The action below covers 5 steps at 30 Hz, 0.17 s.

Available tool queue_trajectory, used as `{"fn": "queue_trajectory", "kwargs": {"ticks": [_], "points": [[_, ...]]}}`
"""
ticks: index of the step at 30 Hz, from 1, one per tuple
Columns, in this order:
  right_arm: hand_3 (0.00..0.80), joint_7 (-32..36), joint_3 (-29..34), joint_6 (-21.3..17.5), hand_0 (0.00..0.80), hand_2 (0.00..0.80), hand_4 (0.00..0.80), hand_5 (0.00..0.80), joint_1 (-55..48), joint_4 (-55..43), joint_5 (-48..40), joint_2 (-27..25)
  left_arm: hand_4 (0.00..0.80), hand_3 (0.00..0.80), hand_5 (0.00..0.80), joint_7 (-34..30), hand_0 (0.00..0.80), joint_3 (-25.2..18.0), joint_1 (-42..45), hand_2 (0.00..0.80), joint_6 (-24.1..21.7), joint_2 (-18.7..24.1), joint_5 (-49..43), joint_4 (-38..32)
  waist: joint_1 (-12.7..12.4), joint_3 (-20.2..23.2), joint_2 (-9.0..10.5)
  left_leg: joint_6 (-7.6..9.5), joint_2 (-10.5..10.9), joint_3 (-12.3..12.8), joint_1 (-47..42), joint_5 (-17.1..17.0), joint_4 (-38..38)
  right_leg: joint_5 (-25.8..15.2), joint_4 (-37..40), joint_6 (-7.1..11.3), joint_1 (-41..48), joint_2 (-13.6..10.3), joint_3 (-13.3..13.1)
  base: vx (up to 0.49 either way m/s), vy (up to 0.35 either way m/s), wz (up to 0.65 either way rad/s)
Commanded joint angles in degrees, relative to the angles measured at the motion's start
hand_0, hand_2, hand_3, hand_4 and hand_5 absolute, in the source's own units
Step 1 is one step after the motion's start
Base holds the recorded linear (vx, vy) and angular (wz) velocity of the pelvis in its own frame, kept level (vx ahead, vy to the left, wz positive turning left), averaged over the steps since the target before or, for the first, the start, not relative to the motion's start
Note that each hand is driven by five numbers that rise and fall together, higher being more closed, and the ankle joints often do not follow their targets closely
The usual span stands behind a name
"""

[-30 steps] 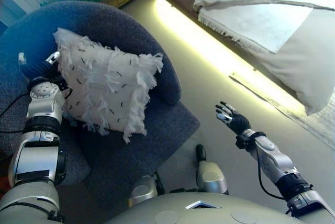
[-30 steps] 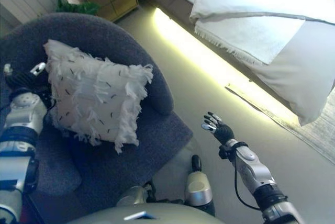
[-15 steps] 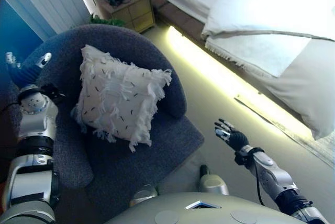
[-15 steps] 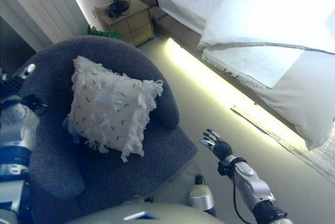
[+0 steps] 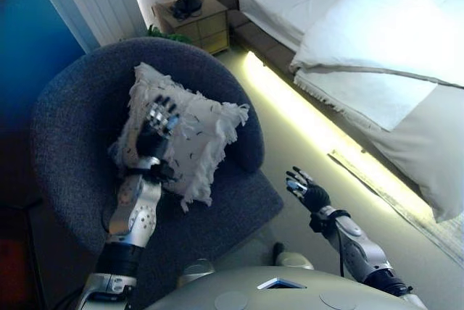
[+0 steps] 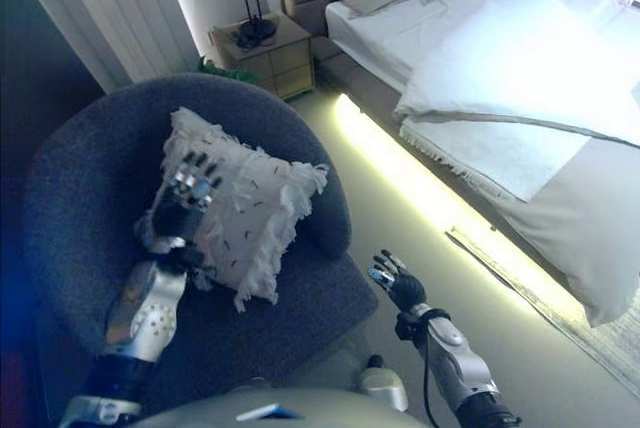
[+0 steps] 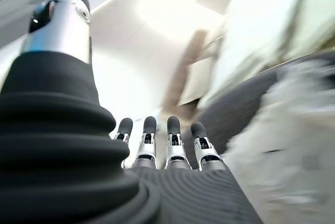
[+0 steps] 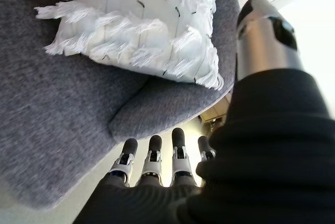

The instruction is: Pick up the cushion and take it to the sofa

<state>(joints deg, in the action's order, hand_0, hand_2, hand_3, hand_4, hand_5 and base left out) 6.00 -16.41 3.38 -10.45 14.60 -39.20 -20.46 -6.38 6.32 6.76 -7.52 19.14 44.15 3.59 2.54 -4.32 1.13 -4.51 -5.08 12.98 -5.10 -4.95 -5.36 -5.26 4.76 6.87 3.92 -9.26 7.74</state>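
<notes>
A white fringed cushion (image 5: 199,132) with short dark marks leans upright against the back of a dark grey sofa chair (image 5: 72,129). My left hand (image 5: 156,123) is raised in front of the cushion's left half with its fingers straight and open. Whether it touches the cushion I cannot tell. In the left wrist view the fingers (image 7: 157,143) are straight and the cushion (image 7: 282,145) is a white blur beside them. My right hand (image 5: 308,194) is open and empty over the floor, to the right of the seat. Its wrist view shows the cushion (image 8: 141,30) on the chair (image 8: 52,109).
A large bed (image 5: 377,49) with white covers fills the right side, with a bright light strip (image 5: 304,107) along its base. A wooden nightstand (image 5: 192,17) stands behind the chair. A strip of pale floor (image 5: 290,143) runs between the chair and the bed.
The camera has tilted up and shows more of the room. My left hand has come from the chair's left arm to in front of the cushion. The right hand has hardly moved.
</notes>
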Motion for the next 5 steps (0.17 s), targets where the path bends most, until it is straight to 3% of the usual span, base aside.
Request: {"fn": "queue_trajectory", "kwargs": {"ticks": [1, 3, 5], "points": [[0.000, 1.17, 0.81, -4.53, 0.000, 0.000, 0.000, 0.000, 1.29, -3.51, -2.83, 2.07, 0.000, 0.000, 0.000, -3.53, 0.000, -1.19, 0.24, 0.000, -1.48, 3.31, 3.59, -0.42, -1.29, -1.32, 3.33, 4.40, 2.04, 0.97, 0.50, 9.35, 7.29, 2.94, -5.27, 3.22, -0.23, -3.57, 1.62, 0.007, -0.066, 0.00], [0.000, 1.41, 1.06, -5.11, 0.000, 0.000, 0.000, 0.000, 0.97, -3.66, -3.31, 2.03, 0.000, 0.000, 0.000, -3.71, 0.000, -0.98, 1.48, 0.000, -1.45, 3.58, 4.89, 0.19, -1.56, -1.60, 3.53, 4.51, 1.94, 0.85, 0.97, 9.36, 7.87, 3.04, -5.44, 3.10, -0.14, -3.46, 1.77, 0.002, -0.070, 0.02], [0.000, 1.03, 1.27, -5.13, 0.000, 0.000, 0.000, 0.000, 1.07, -4.03, -4.19, 1.75, 0.000, 0.000, 0.000, -3.10, 0.000, -1.18, 1.85, 0.000, -2.66, 4.29, -0.02, 0.46, -1.78, -1.73, 3.72, 4.55, 1.82, 0.63, 1.13, 9.43, 8.19, 3.22, -5.49, 2.89, 0.02, -3.32, 2.03, 0.006, -0.056, 0.04]]}}
